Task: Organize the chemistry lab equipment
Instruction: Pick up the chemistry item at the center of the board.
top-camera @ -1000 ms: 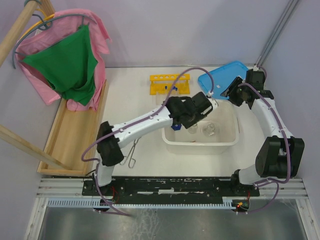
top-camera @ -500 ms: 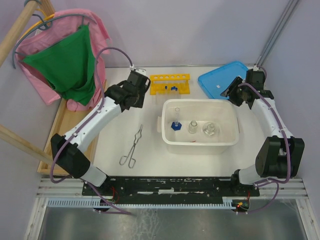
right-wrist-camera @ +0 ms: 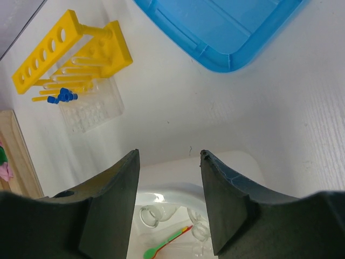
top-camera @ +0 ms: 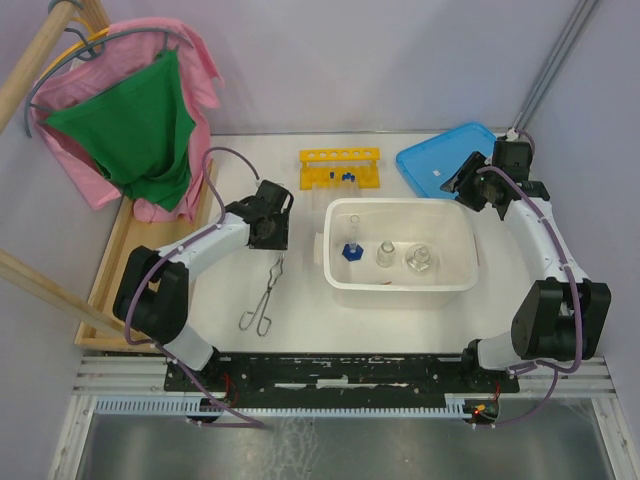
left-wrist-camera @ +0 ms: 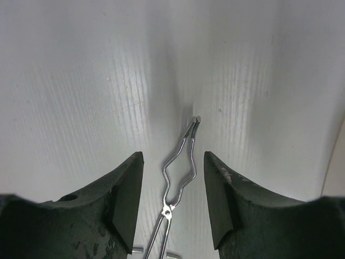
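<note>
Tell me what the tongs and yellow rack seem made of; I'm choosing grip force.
Tongs: bare metal wire, silvery and shiny, with bright glints. Yellow rack: probably moulded plastic, opaque, even colour, smooth low-sheen surface.

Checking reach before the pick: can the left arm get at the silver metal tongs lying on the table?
Probably yes: the left gripper hangs open just above the silver metal tongs, with nothing lying between them.

Metal tongs lie on the table left of the white tub, with the yellow rack and blue lid along the far edge.
</note>
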You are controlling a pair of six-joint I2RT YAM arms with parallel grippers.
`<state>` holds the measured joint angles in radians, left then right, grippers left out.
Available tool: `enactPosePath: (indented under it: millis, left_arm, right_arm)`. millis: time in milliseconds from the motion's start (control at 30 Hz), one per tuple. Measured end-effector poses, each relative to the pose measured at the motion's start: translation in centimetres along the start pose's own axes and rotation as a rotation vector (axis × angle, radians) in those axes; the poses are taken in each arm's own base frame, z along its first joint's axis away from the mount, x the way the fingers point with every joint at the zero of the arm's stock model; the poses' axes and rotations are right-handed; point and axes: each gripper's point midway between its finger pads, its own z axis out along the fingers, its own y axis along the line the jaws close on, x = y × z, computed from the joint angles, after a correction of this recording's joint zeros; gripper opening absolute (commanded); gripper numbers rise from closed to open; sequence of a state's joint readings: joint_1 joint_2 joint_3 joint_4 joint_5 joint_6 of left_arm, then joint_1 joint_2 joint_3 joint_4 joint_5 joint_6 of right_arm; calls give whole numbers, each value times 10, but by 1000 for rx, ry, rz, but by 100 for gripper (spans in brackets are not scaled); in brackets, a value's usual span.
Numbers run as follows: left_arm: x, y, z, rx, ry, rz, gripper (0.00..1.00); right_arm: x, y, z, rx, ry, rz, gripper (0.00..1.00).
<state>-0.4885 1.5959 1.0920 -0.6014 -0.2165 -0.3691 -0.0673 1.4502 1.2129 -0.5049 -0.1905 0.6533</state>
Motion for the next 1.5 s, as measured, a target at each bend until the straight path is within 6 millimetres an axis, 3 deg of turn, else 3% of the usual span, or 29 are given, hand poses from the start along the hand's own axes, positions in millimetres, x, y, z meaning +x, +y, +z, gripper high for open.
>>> enactPosePath:
  millis: [433, 1033, 1500]
  left_arm:
    - [-15, -26, 15, 139, -80, -27, 51]
    - [17, -21, 39, 127, -3, 27, 48]
    - [20, -21, 51, 142, -52, 62, 43]
  right_arm:
    - [2, 2, 0, -14, 9, 0, 58]
    - [2, 3, 0, -15, 10, 0, 58]
    - [2, 2, 0, -15, 11, -4, 58]
